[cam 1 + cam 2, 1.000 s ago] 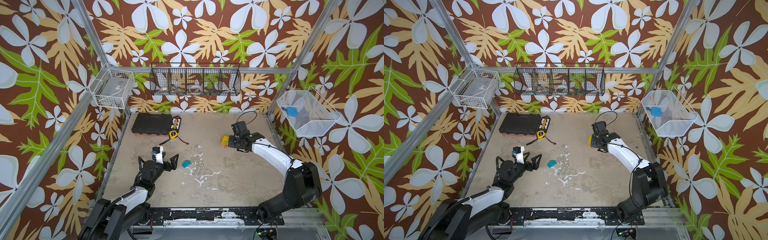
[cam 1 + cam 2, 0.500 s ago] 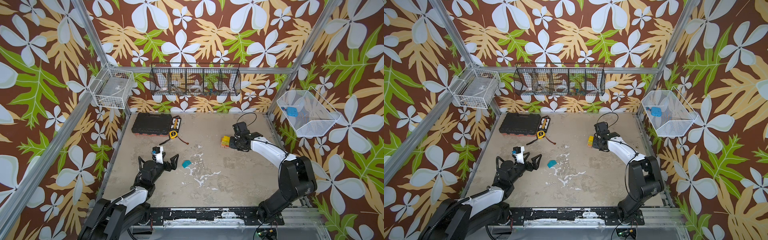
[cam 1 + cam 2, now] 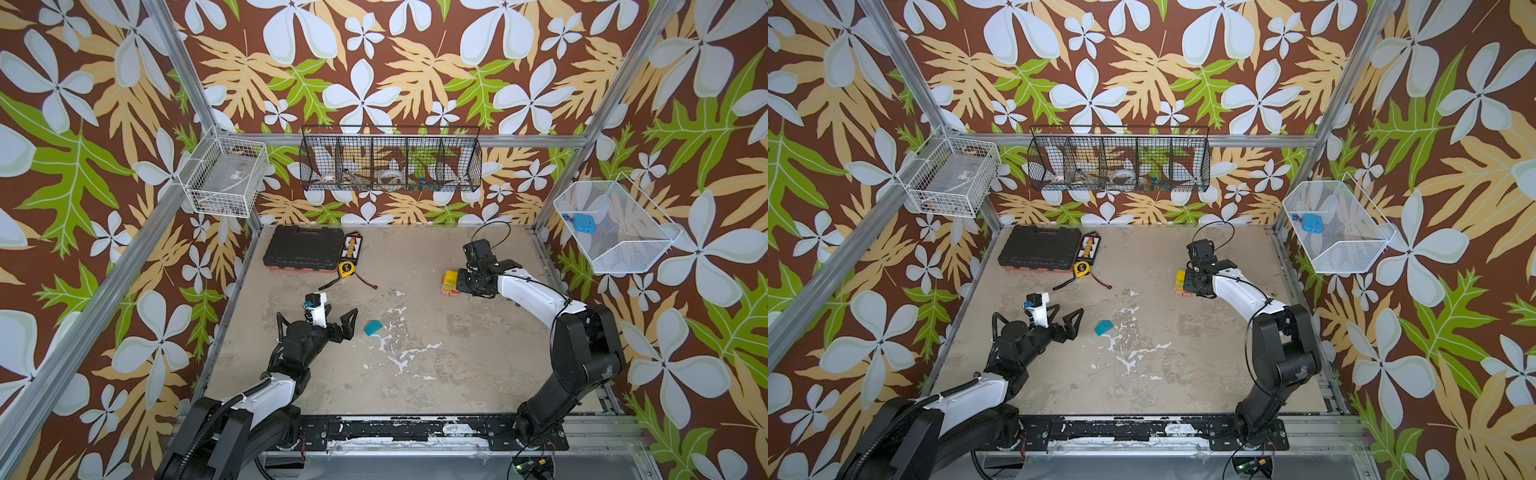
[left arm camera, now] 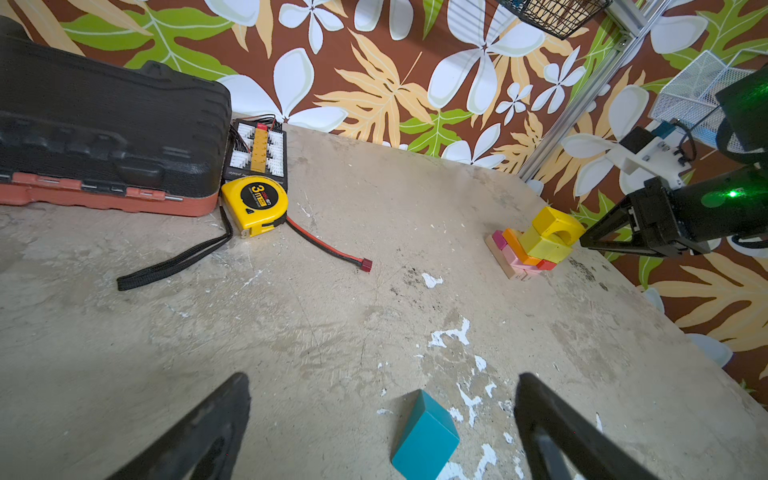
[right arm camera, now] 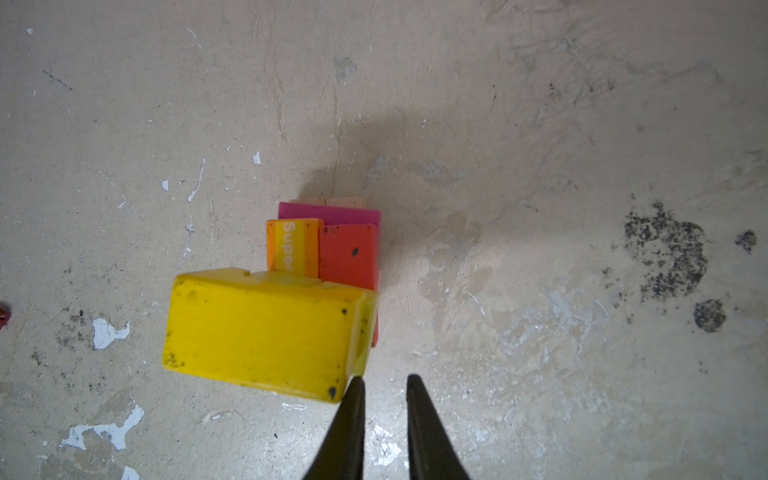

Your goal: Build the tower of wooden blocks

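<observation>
The tower [image 3: 451, 282] [image 3: 1180, 283] stands at the back right of the table: tan and pink pieces at the base, orange and red above, a yellow arch block [image 5: 266, 332] on top [image 4: 555, 226]. My right gripper [image 5: 385, 380] [image 3: 462, 279] is beside it, jaws drawn to a narrow gap with nothing between them, one fingertip at the yellow block's corner. A teal block [image 3: 375, 327] [image 3: 1104, 327] [image 4: 426, 436] lies alone mid-table. My left gripper [image 4: 382, 380] [image 3: 318, 322] is wide open just short of it, empty.
A black tool case [image 3: 301, 251] lies at the back left, with a charger board [image 3: 353, 247], a yellow tape measure [image 3: 345, 269] and a red-black cable [image 3: 357, 279] beside it. Wire baskets [image 3: 390, 164] hang on the walls.
My right gripper has drawn its jaws nearly together and the arm has lowered beside the tower. The left arm and the teal block have not moved.
</observation>
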Tool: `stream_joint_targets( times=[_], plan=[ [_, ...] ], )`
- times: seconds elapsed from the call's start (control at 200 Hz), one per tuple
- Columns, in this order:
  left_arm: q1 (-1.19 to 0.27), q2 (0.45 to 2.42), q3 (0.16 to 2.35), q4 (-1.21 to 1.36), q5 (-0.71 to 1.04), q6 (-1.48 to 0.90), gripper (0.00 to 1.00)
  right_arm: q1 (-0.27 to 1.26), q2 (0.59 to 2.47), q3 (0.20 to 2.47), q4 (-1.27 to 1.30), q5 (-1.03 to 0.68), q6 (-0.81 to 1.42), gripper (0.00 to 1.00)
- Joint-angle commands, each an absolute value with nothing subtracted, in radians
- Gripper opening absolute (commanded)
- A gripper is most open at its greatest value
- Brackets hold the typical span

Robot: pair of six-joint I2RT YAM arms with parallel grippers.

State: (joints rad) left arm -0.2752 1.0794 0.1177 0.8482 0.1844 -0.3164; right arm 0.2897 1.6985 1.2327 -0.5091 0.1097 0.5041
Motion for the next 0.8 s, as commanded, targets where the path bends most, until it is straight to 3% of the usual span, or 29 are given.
stream_joint_targets(
  times=[0.0, 0.175, 0.28, 0.46, 0.556, 0.601, 0.796],
  plan=[
    [-0.277, 1.078, 0.124, 0.873, 0.181, -0.318, 1.0, 0.291, 1.697, 1.237, -0.521, 0.141, 0.511, 0.2],
    [-0.277, 1.078, 0.124, 0.873, 0.18, -0.318, 1.0, 0.291, 1.651, 1.211, -0.523, 0.152, 0.517, 0.21],
    [-0.277, 1.078, 0.124, 0.873, 0.18, -0.319, 1.0, 0.291, 1.598, 1.187, -0.513, 0.157, 0.52, 0.28],
    [-0.277, 1.084, 0.13, 0.867, 0.169, -0.318, 1.0, 0.291, 1.503, 1.166, -0.471, 0.119, 0.535, 0.5],
    [-0.277, 1.096, 0.137, 0.866, 0.181, -0.317, 0.96, 0.292, 1.506, 1.196, -0.46, 0.086, 0.548, 0.75],
    [-0.277, 1.102, 0.141, 0.862, 0.181, -0.316, 0.96, 0.292, 1.532, 1.242, -0.482, 0.083, 0.552, 0.82],
    [-0.277, 1.098, 0.138, 0.861, 0.178, -0.315, 0.96, 0.294, 1.695, 1.445, -0.563, 0.11, 0.565, 0.81]
  ],
)
